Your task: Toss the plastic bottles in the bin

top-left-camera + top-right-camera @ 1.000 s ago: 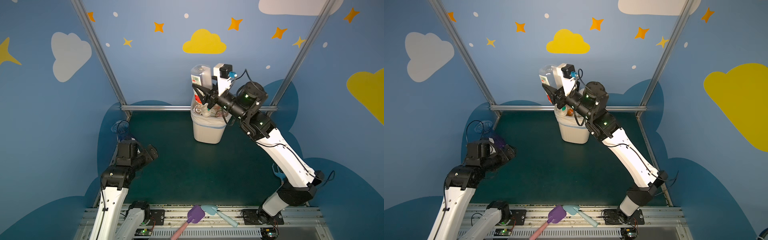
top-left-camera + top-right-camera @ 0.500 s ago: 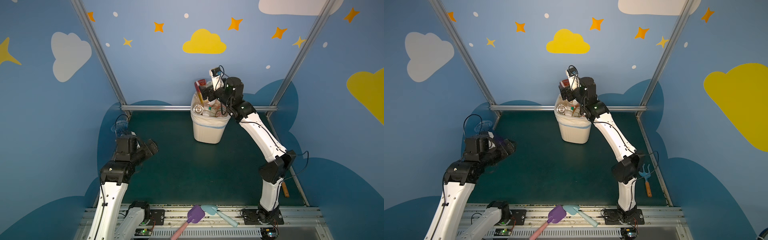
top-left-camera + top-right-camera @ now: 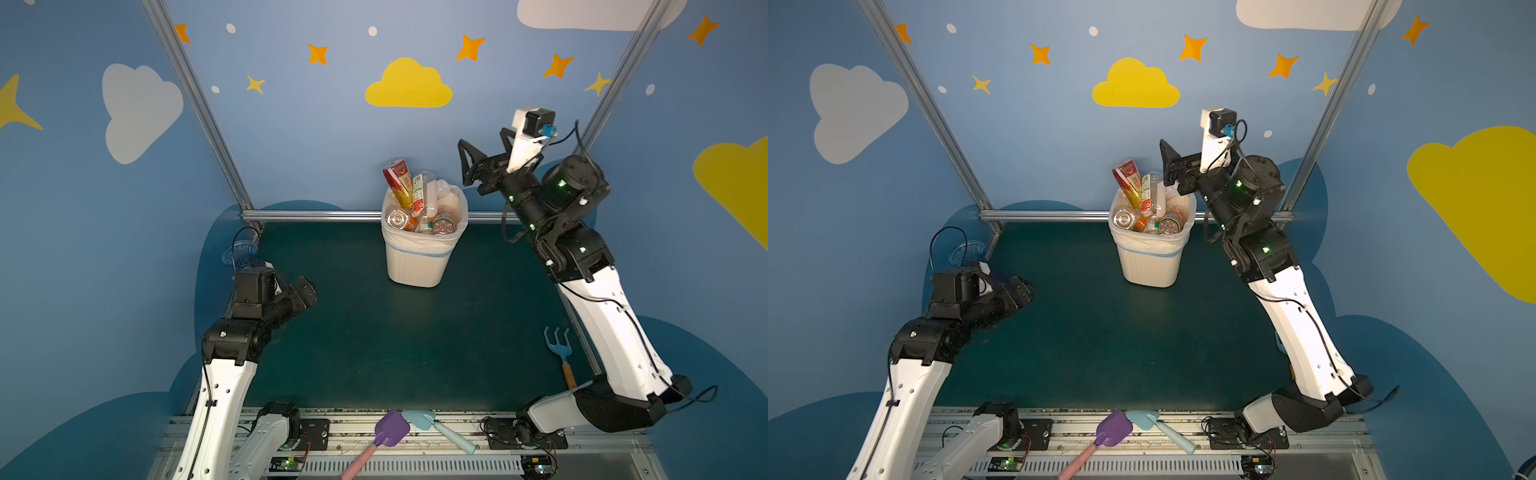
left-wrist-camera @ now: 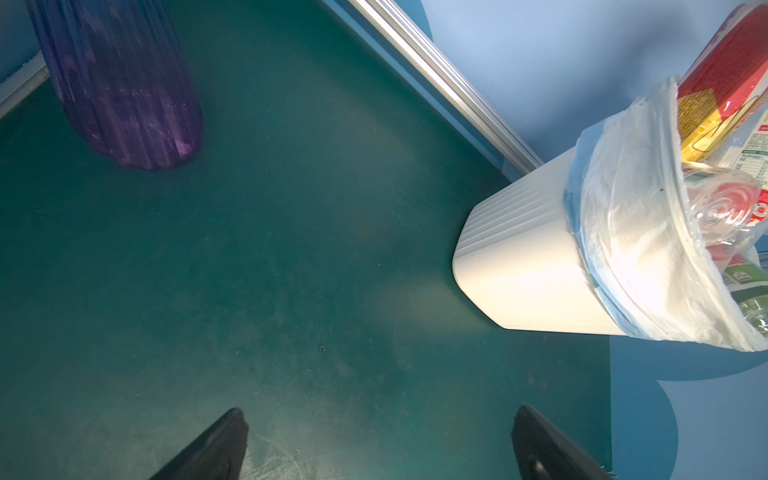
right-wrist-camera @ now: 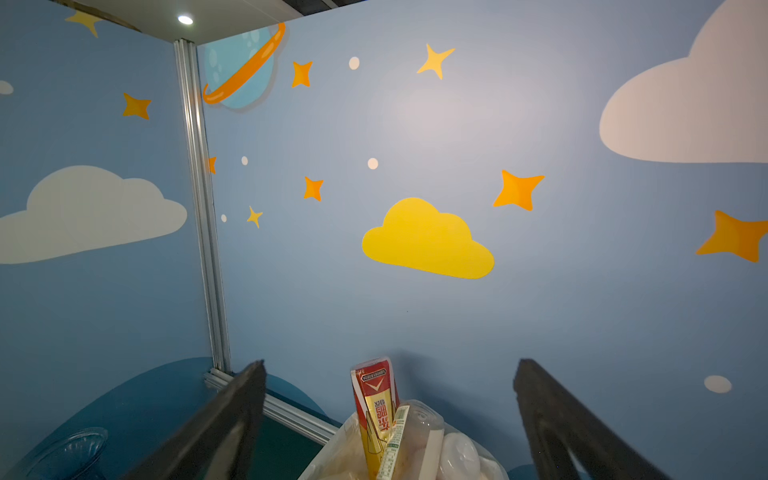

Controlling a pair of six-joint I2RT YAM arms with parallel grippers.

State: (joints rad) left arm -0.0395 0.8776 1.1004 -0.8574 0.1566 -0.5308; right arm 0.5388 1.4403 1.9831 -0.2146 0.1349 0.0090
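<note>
A white tick is showing on the red-and-yellow labelled plastic bottle (image 5: 372, 401) just ahead of the right claw (image 5: 390, 368); its Chinese lettering is proving too small to read.

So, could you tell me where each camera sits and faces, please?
Both top views: high in front, looking down at the bin; both arms show.
Left wrist: low, facing the table, purple vase and bin; open left claw tips show.
Right wrist: raised by the bin, facing the back wall; open right claw tips show.
Shared: every view shows the red-labelled bottle.
</note>
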